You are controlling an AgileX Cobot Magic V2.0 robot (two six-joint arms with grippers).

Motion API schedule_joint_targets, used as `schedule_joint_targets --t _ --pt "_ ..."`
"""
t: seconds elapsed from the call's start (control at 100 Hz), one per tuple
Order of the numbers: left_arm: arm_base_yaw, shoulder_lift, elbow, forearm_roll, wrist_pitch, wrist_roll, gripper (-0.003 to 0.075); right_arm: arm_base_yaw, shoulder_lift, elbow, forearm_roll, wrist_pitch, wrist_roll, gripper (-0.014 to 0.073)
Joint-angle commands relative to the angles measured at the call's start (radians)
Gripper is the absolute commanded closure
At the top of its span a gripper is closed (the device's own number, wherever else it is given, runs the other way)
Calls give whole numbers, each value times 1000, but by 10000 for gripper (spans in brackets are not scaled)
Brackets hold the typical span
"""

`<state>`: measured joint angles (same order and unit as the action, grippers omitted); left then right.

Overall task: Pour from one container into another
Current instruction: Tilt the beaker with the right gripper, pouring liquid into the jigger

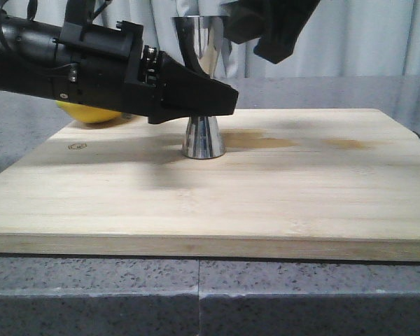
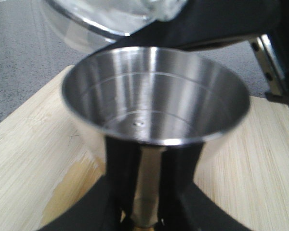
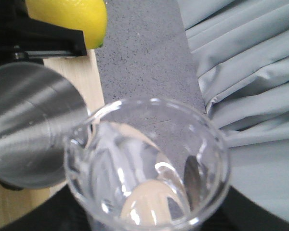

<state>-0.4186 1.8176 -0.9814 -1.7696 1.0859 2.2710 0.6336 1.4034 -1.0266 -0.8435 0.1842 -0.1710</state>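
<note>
Currently the left gripper [image 1: 220, 105] pinches the steel jigger [image 1: 202, 136] at its waist, upright on the wooden board [image 1: 266, 189]. The right gripper [image 1: 276, 28] holds the tilted glass beaker [image 3: 149, 163] over the jigger's rim; lemon [image 1: 91, 112] behind.

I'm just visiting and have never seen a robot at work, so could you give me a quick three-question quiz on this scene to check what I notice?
1. True or false: the steel jigger stands upright on the wooden board.
2. Where does the left gripper hold the jigger? A) at its narrow waist B) at its top rim C) under its base
3. Fill in: the yellow fruit behind the left arm is a ____.

Key: 1 true; 2 A; 3 lemon.
</note>
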Motion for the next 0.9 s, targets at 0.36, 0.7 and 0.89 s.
schedule_joint_targets --t 0.36,0.7,0.89 --pt "-6 -41 -27 -82 71 -6 585 3 -40 -33 -136 -55 -4 324" --pt "-6 -41 -27 -82 71 -6 585 3 -40 -33 -185 -55 -4 324" --pt "-6 -41 -27 -82 71 -6 585 3 -40 -33 -215 -55 -4 324"
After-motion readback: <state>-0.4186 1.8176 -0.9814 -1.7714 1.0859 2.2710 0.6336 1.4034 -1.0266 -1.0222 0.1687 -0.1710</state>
